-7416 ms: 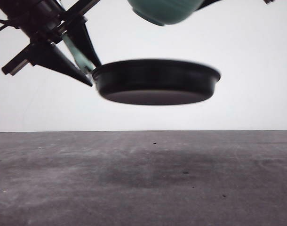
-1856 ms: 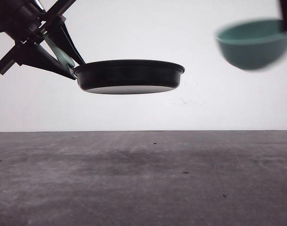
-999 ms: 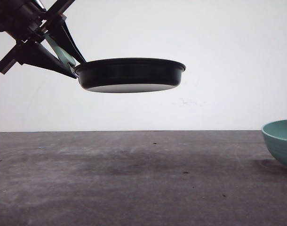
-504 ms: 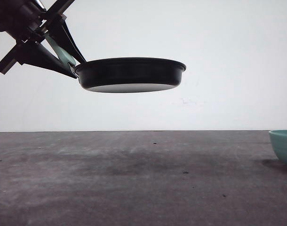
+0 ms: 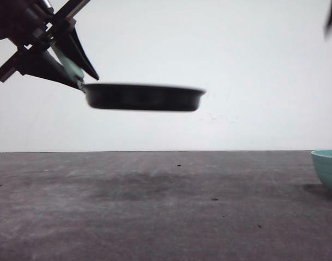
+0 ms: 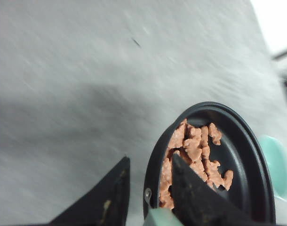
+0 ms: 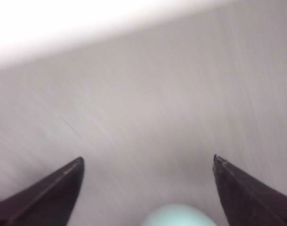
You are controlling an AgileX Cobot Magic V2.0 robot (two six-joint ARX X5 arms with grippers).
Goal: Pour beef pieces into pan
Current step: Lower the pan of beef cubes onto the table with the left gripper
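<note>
Left gripper, at about ten o'clock in the front view, has its black tapered fingers closed on the pale mint-green handle of the shallow round black frying pan, which hangs in the air well above the grey textured table. From that camera the pan looks roughly level and motion-blurred, its body reaching from the gripper toward three o'clock. In the left wrist view the same fingers straddle the handle where it meets the pan's rim. The small reddish-brown beef pieces lie inside the pan in a loose pile, bunched on the side nearest the handle, with bare black floor beyond them.

Right gripper has its two dark fingers spread wide apart with nothing between them; it hangs over the table above a blurred teal bowl. In the front view that bowl rests on the table at about four o'clock, cut by the frame edge, well apart from the pan.
</note>
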